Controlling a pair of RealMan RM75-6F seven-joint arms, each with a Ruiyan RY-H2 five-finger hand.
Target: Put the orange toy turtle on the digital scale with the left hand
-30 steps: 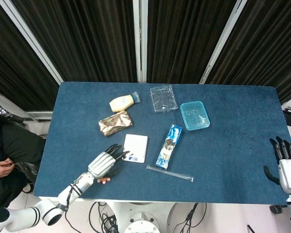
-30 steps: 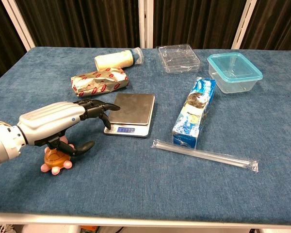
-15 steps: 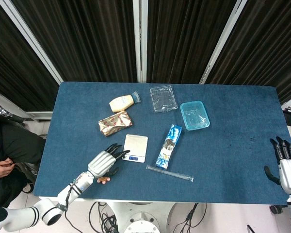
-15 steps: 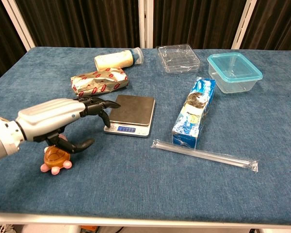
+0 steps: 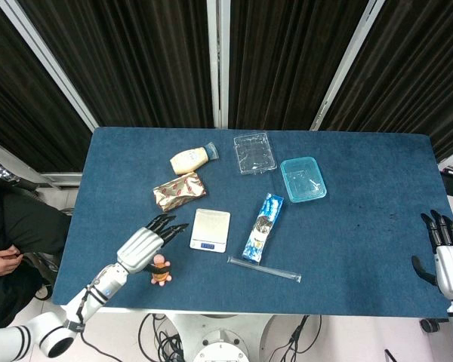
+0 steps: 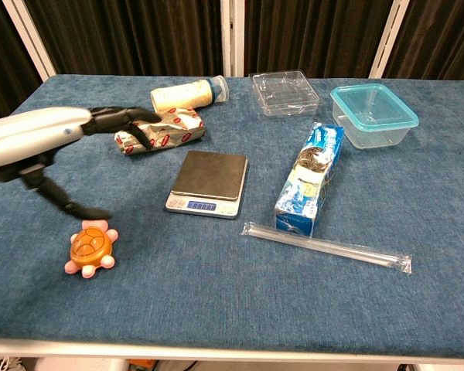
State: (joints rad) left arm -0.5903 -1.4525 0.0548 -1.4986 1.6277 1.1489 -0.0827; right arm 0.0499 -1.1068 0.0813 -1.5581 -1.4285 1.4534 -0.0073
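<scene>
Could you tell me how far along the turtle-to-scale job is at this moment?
Nothing looks done yet: the orange toy turtle sits on the table, apart from the digital scale, whose platform is bare. The left robot hand hovers open above the turtle, holding nothing. Grasping, carrying and placing all remain.

Blue table [image 6: 216, 309] carries orange toy turtle [image 6: 90, 248], digital scale [image 6: 208, 182], snack box [image 6: 310, 178].

No words or numbers are coming through clearly. The scale [image 6: 207, 180] is showing blurred digits on its front display, and the blue snack box [image 6: 310, 178] and red-patterned packet [image 6: 159, 130] are carrying print too small to read.
</scene>
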